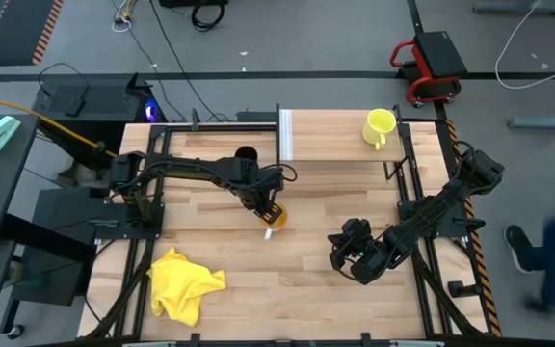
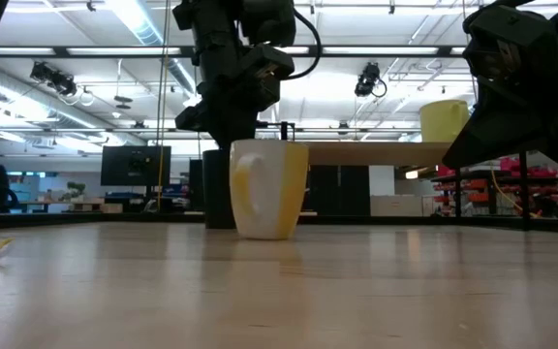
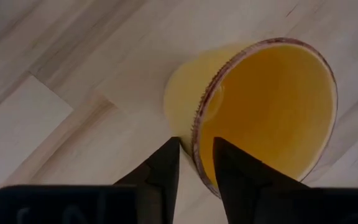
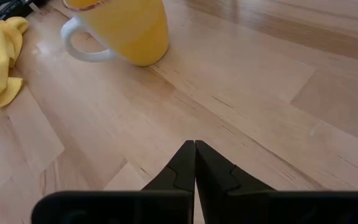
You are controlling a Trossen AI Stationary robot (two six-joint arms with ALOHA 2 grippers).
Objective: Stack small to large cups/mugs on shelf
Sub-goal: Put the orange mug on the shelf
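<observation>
Tabletop (image 1: 335,289): empty orange cup (image 3: 260,106)

1 mug (image 1: 380,126) sits on the shelf (image 1: 330,135); another cup (image 1: 274,216) stands mid-table, a cloth (image 1: 184,282) front-left, and seemingly a 3rd cup (image 1: 245,154) left of the shelf.

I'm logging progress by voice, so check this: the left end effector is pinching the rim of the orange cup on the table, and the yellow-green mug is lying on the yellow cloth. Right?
Not quite. The left end effector does straddle the orange cup's rim, but the high view shows the yellow-green mug standing on the shelf, far from the yellow cloth.
</observation>
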